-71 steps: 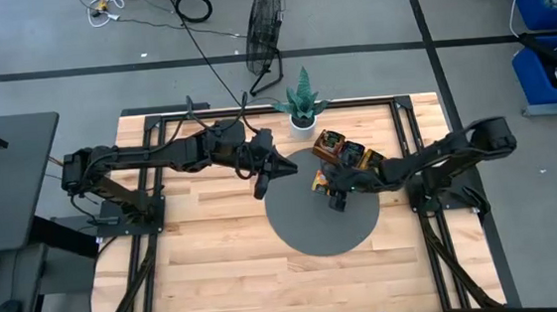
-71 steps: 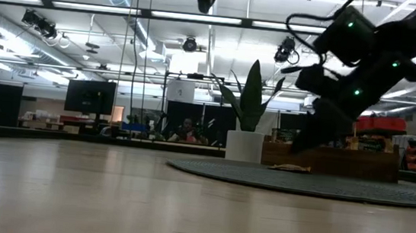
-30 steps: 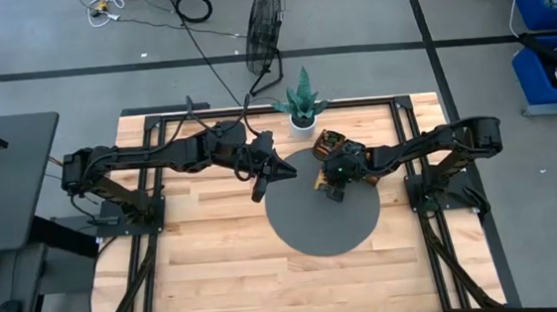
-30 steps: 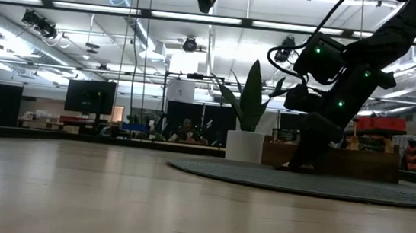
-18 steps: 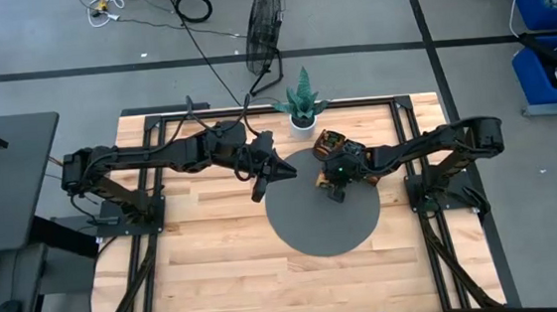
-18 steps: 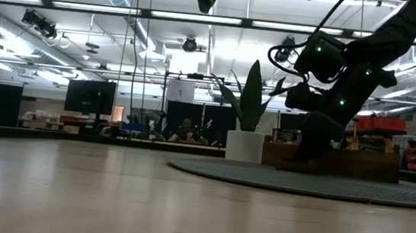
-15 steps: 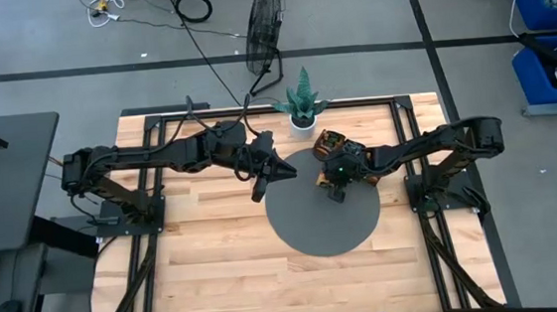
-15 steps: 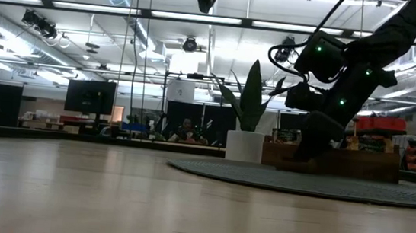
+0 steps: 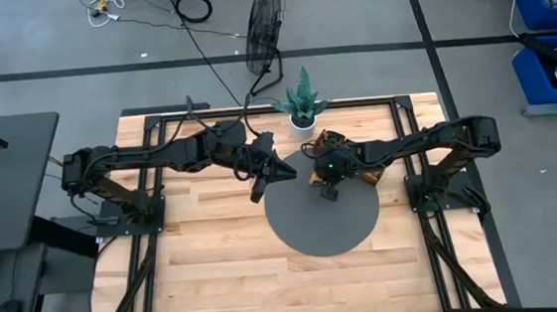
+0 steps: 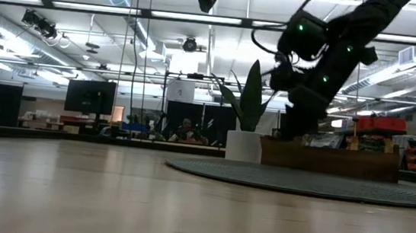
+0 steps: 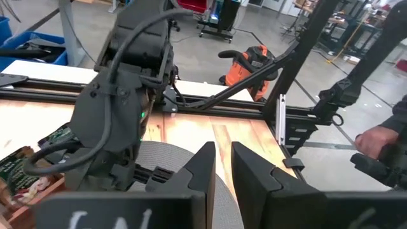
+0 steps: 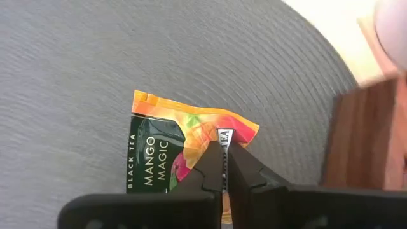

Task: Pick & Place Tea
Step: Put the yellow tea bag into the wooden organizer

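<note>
An orange and dark green tea sachet marked "Mango Magic" is between the fingers of my right gripper, which is shut on it over the far right part of the round grey mat. In the high view a little orange of the sachet shows beside the right gripper. My left gripper hangs above the mat's far left edge, fingers a narrow gap apart and with nothing in them. The wooden tray with more sachets stands just right of the right gripper. My right gripper pinches the sachet between its two fingertips, at the orange part near one edge. The fingers slant down from above. The rest of the sachet spreads flat beyond the fingertips. In the low view nothing lies on the mat under the gripper.
A potted plant stands at the mat's far edge, close to both grippers. The wooden tray's wall runs along the mat's far right. A floor fan is beyond the table. Bare wood lies toward the near edge.
My right gripper has shifted a little toward the table's left edge; in the low view it now stands farther left against the tray.
</note>
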